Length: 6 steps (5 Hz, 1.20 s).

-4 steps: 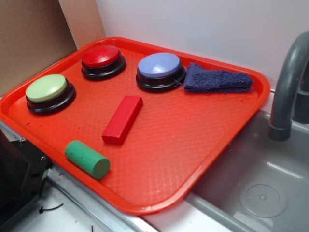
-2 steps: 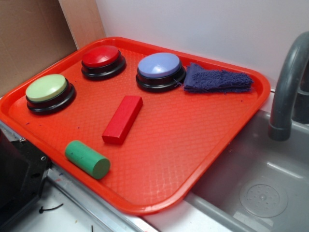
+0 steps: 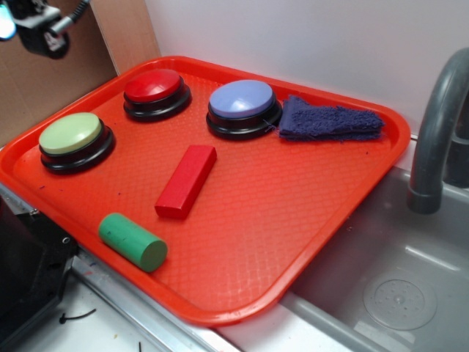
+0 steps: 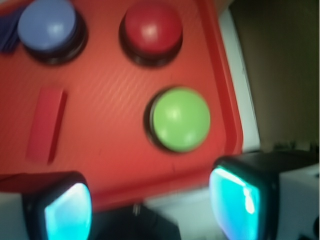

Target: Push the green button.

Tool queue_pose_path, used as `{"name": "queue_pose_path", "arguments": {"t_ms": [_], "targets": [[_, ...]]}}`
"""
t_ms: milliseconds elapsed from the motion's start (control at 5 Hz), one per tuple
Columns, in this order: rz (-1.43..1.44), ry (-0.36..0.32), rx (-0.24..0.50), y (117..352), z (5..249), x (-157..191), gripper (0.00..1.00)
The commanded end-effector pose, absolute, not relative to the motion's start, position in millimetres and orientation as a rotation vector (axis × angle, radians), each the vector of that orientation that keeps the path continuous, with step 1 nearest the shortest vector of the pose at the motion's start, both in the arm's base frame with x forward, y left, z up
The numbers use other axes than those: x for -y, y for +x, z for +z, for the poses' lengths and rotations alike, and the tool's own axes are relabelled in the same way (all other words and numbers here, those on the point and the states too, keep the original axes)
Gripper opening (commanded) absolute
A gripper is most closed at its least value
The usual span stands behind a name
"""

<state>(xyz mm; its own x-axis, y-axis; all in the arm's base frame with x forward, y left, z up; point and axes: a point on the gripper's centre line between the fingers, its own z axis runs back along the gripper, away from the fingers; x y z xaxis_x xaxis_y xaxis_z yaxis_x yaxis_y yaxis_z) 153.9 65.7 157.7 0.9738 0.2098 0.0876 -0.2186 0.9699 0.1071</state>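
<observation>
1. Your target, the green button point(image 3: 71, 134), sits at the left end of the orange tray point(image 3: 293, 220), close to the tray's left rim. In the wrist view it point(image 4: 180, 119) lies right of centre, near the tray's right-hand rim.
2. The button is round, so it has no long axis in plan; its pale yellow-green dome faces straight up on a black circular base that rests flat on the tray.
3. Your gripper point(image 4: 152, 205) shows in the wrist view as two fingers with glowing teal pads point(image 4: 67, 212) at the bottom corners. They stand wide apart with nothing between them. The view is blurred.
4. In the exterior view only a bit of the arm's hardware point(image 3: 40, 26) appears at the top left corner, high above the tray and well clear of the button; a finger with its glowing teal pad is partly visible there.
5. Nearest neighbour: the red button point(image 3: 154, 88), behind and to the right of the green one, apart from it. The blue-lavender button point(image 3: 242, 100) stands further right, with a dark blue cloth point(image 3: 330, 121) touching its base.
6. A red rectangular block point(image 3: 187, 180) lies flat mid-tray, and a darker green cylinder point(image 3: 133, 242) lies on its side near the front rim. Both are well apart from your target.
7. Nothing rests on the green dome.
8. A grey sink point(image 3: 396, 293) and faucet point(image 3: 436, 132) are to the right of the tray.
</observation>
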Motion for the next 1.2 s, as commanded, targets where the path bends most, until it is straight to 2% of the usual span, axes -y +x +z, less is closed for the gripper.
{"name": "queue_pose_path", "arguments": {"t_ms": [0,200,400,600,800,1000], "targets": [[0.11,0.144,0.065,162,94,-99,1.0],[0.077,0.132,0.045,164,71,-111,1.0],[0.058,0.132,0.031,169,58,-118,1.0],[0.032,0.122,0.026,171,65,-110,1.0],[0.002,0.149,0.08,175,98,-96,1.0],[0.006,0.146,0.136,178,136,-90,1.0]]}}
